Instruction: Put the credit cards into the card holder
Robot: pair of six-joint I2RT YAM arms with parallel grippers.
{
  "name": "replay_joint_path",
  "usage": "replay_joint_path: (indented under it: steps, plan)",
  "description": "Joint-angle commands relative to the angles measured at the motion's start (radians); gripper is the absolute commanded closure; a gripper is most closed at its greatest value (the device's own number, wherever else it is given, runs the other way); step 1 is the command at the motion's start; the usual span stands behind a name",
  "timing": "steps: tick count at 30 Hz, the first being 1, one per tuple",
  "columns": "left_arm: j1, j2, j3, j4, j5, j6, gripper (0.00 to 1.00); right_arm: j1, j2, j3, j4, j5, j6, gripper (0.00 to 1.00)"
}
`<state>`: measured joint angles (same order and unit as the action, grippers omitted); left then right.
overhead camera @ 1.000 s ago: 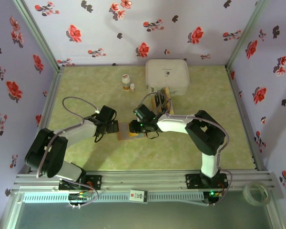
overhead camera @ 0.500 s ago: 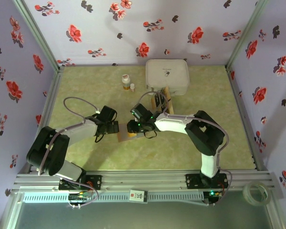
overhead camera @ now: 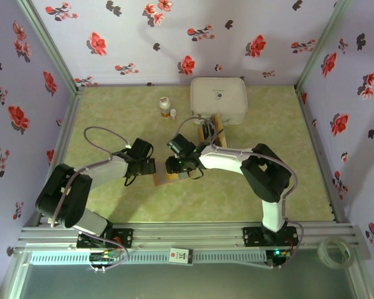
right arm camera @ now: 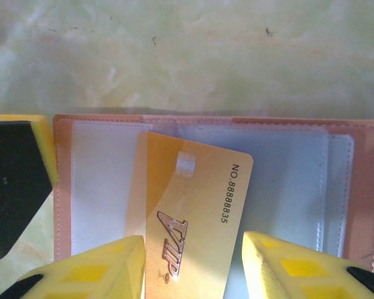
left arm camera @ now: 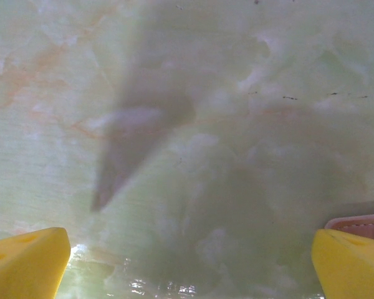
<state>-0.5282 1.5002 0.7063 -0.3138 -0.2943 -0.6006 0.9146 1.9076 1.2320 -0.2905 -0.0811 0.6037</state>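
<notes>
Card point(right arm camera: 193, 212) edge inside card holder point(right arm camera: 364, 187) sleeve

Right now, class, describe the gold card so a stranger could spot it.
On the green marbled table, find the brown card holder lying open. The gold card lies tilted across its clear sleeves, between the right gripper's yellow fingers. VIP lettering and a printed number mark it out from the blank sleeves.

3 lilac walls point(overhead camera: 174, 37) printed with red and dark flowers enclose a pale green marbled table point(overhead camera: 112, 112), metal rail point(overhead camera: 193, 233) along its near edge.
</notes>
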Motion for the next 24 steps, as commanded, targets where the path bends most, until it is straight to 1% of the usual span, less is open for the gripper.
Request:
replay_joint_path:
  steps: [1, 3, 4, 7, 11, 24]
  plan:
    - [-0.006, 0.008, 0.019, 0.0, 0.007, -0.014, 0.0, -0.021, -0.043, 0.029, -0.049, 0.037, -0.031, 0.54]
    - [-0.006, 0.007, 0.016, 0.0, 0.006, -0.015, 0.0, -0.042, -0.05, 0.029, -0.048, 0.027, -0.029, 0.58]
    - [-0.006, 0.008, 0.017, 0.002, 0.006, -0.015, 0.0, -0.052, -0.049, 0.028, -0.045, 0.015, -0.029, 0.63]
    - [-0.006, 0.015, 0.018, 0.007, 0.007, -0.019, 0.0, -0.086, -0.041, 0.021, -0.019, -0.028, -0.015, 0.85]
    - [-0.006, 0.024, 0.024, 0.015, 0.007, -0.018, 0.0, -0.104, -0.006, 0.039, -0.019, -0.057, -0.013, 1.0]
    - [-0.006, 0.039, 0.034, 0.019, 0.007, -0.01, 0.0, -0.109, 0.071, 0.087, -0.03, -0.07, -0.016, 1.0]
